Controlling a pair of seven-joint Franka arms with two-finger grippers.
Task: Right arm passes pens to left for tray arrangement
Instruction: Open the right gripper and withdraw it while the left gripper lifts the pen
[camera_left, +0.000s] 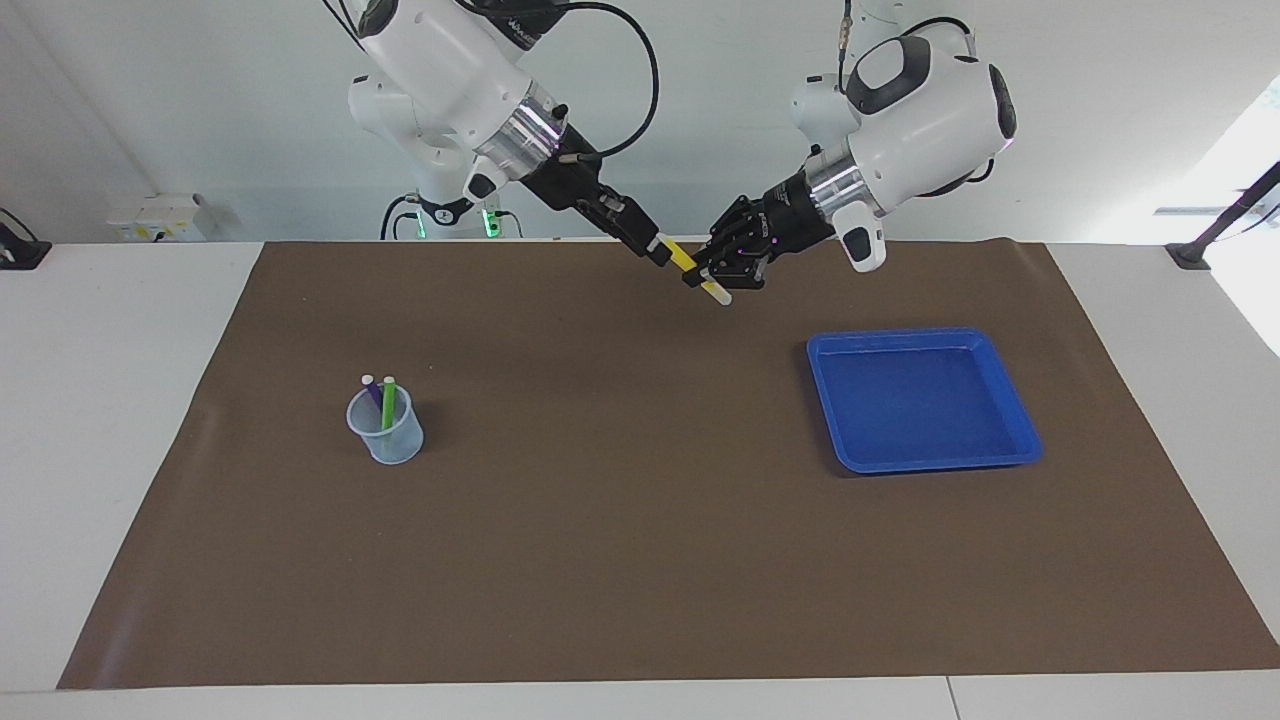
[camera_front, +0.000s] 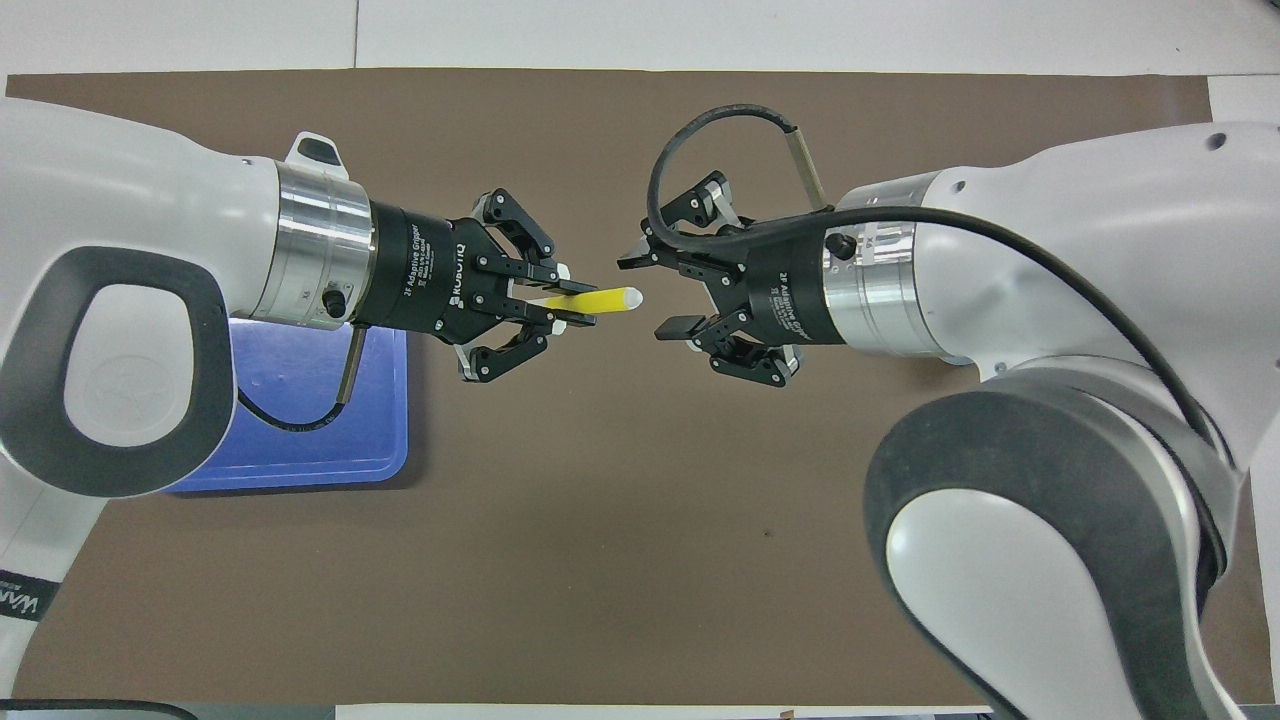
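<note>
Above the brown mat (camera_left: 640, 560), near the middle of the table, the yellow pen (camera_front: 592, 301) is carried in mid-air by the left gripper (camera_front: 570, 305), whose fingertips are pinched on the pen's rear portion; the whitish tip projects free toward the right gripper (camera_front: 655, 295). That gripper has its jaws spread and clear of the pen, one finger to either side of the pen's line and just beside its tip, as the overhead view shows. In the facing view the same pen (camera_left: 690, 268) slants downward between the two grippers, the left gripper (camera_left: 712, 281) clamping it and the right gripper (camera_left: 655, 249) close at its upper end.

The tray (camera_left: 1015, 455) lies on the mat toward the left arm's end of the table, with nothing in it; in the overhead view part of the tray (camera_front: 300, 440) shows beneath the left arm. Toward the right arm's end stands the plastic cup (camera_left: 388, 440), holding the purple pen (camera_left: 372, 390) and the green pen (camera_left: 388, 400) upright, tips above the rim.

Progress, as judged from this arrangement: the transfer of the first pen appears complete, the left arm alone bearing it. Remaining are its placement in the tray and the passing and placing of the two pens in the cup. The task is thus at an early stage.
</note>
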